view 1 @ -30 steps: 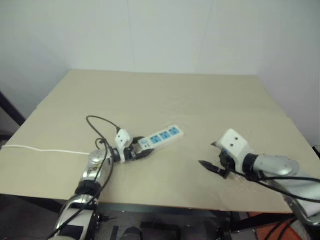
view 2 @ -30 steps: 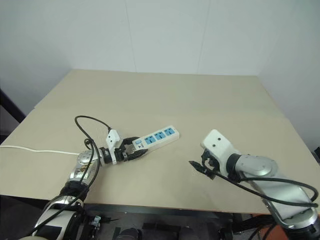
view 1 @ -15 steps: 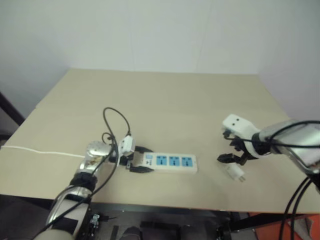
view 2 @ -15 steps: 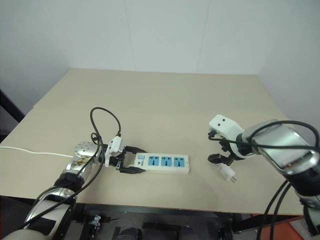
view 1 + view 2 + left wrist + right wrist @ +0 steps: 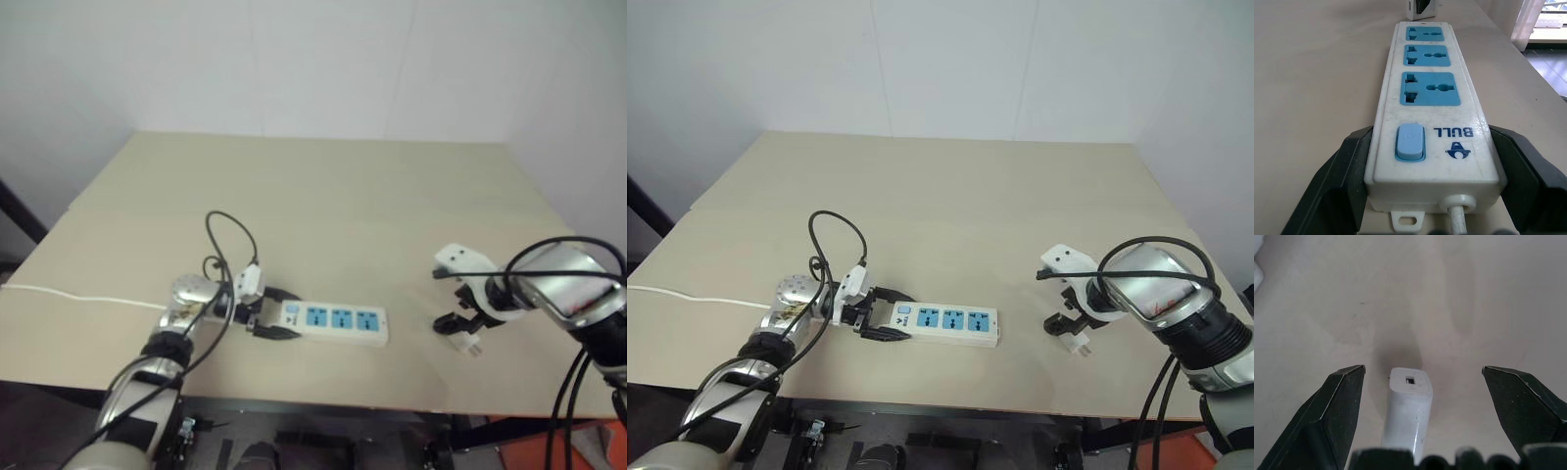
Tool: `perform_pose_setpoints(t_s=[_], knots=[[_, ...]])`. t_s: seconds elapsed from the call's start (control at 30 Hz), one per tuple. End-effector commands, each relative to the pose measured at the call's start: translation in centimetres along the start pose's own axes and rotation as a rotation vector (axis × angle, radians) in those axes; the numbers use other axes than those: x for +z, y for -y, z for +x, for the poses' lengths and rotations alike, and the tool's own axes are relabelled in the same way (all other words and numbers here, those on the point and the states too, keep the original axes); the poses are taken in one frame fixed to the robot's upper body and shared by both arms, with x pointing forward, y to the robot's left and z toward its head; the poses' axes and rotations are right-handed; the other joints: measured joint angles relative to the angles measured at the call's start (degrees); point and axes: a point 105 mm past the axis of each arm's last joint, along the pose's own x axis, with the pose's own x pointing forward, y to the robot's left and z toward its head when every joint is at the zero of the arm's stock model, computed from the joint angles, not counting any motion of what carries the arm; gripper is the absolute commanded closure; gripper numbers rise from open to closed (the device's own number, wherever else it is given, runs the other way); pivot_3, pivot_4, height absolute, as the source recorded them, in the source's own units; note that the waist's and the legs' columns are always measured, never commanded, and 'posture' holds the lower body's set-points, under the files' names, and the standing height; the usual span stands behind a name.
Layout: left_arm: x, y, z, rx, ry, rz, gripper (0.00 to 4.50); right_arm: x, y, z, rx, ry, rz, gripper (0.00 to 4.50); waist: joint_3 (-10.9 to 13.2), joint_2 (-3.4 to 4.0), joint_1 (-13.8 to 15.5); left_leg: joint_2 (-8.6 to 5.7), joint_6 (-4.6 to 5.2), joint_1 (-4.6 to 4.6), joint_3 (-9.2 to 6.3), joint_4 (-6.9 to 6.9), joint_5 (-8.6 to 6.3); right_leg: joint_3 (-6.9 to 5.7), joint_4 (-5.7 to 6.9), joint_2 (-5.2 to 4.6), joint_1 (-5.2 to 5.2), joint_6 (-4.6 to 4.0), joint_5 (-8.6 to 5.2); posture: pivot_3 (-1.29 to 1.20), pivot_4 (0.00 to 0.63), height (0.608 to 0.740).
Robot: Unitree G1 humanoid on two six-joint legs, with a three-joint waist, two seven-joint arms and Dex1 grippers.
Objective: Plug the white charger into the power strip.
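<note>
The power strip (image 5: 950, 324), a long white bar with three blue outlets and a blue switch, lies flat near the table's front edge. My left gripper (image 5: 1430, 161) is shut on its switch end, one black finger (image 5: 1347, 166) against each long side. The white charger (image 5: 1408, 411) lies on the table to the strip's right, also seen as the small white block (image 5: 1078, 341). My right gripper (image 5: 1422, 369) points down over it, open, a finger (image 5: 1337, 406) wide on either side and clear of the charger.
The tan table (image 5: 970, 196) stretches back to a white wall. The strip's thin white cord (image 5: 696, 296) runs off the left edge. The front table edge runs close below the strip and the charger.
The left gripper swung the strip round until it lay along the front edge, then held still. The right gripper turned downward, moved right and sank over the charger.
</note>
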Motion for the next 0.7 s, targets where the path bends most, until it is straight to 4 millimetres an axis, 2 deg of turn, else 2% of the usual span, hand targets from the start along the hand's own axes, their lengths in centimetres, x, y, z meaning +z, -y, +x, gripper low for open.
perform_pose_setpoints(t_s=[0.03,0.3,0.53,0.63,0.7], knots=[[-0.5,0.5,0.4,-0.048,-0.035,-0.002,1.24,0.0,0.3,-0.5,-0.012,-0.004,0.018,0.0,0.0,0.0,0.0,0.0,0.0,0.0,0.0,0.0,0.0,0.0,0.0,0.0,0.0,0.0,0.0,0.0,0.15,0.74],[-0.7,0.6,0.5,-0.043,-0.041,-0.001,1.24,-0.8,0.0,0.0,0.008,-0.048,0.044,0.0,0.0,0.0,0.0,0.0,0.0,0.01,0.0,0.0,0.0,0.0,0.01,0.0,0.0,0.0,0.0,0.0,0.15,0.74],[-0.8,0.6,0.7,-0.034,-0.038,-0.003,1.24,-0.7,-0.2,0.4,0.024,-0.047,0.052,0.0,0.0,0.0,0.1,0.0,0.0,0.02,0.0,0.01,0.0,0.0,0.02,0.0,0.02,-0.01,0.01,0.0,0.15,0.74],[-0.9,0.6,0.7,-0.031,-0.039,-0.005,1.24,-0.8,-0.2,0.7,0.029,-0.054,0.062,0.57,0.0,0.0,0.1,-0.01,0.0,0.02,0.0,0.02,0.0,0.0,0.02,0.0,0.03,0.0,0.01,0.0,0.15,0.74],[-0.9,0.5,0.7,-0.028,-0.046,-0.008,1.24,-1.1,-0.2,1.0,0.027,-0.07,0.069,1.22,0.0,0.0,0.1,-0.01,0.0,0.02,0.0,0.03,0.0,0.0,0.02,0.0,0.04,0.0,0.01,0.0,0.15,0.74]])
